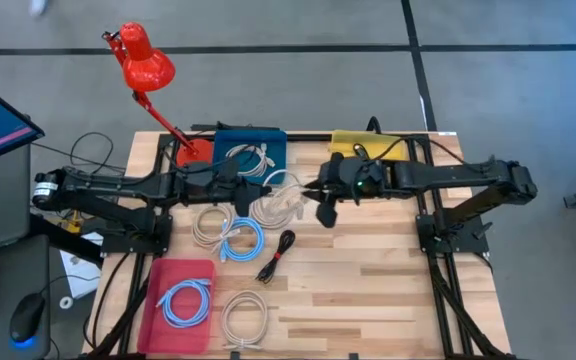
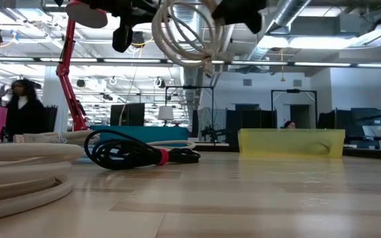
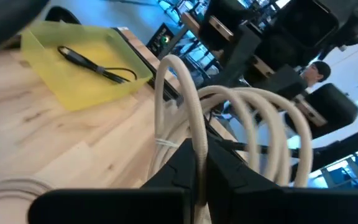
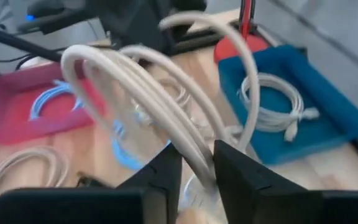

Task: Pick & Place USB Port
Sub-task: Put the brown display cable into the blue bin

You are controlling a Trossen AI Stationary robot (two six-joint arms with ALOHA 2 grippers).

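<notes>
A coiled beige cable (image 1: 278,200) hangs in the air between my two grippers; in the low view the beige cable (image 2: 185,33) shows well above the wood. My left gripper (image 1: 258,190) comes at it from the table's left and is shut on it (image 3: 199,163). My right gripper (image 1: 314,192) comes from the right and is opening to let it go (image 4: 196,167). Behind them stand a blue tray (image 1: 223,140) holding a white cable (image 1: 251,157) and a yellow tray (image 1: 348,140) holding a thin black cable (image 3: 98,65). My left gripper pinches one strand of the coil (image 3: 197,140) between its two fingers, which lie across the strand. The loops stand beyond the fingertips, lifted clear of the table. My right gripper has strands on the coil's other side (image 4: 191,149) loosely between its two fingers, across the loops. The coil arches beyond the fingers, clear of the table.
On the table lie a beige coil (image 1: 208,225), a blue coil (image 1: 240,240), a black cable with a red tie (image 1: 278,255) and another beige coil (image 1: 243,315). A pink tray (image 1: 158,275) holds a blue cable (image 1: 185,300). A red lamp (image 1: 143,60) stands at the far left.
</notes>
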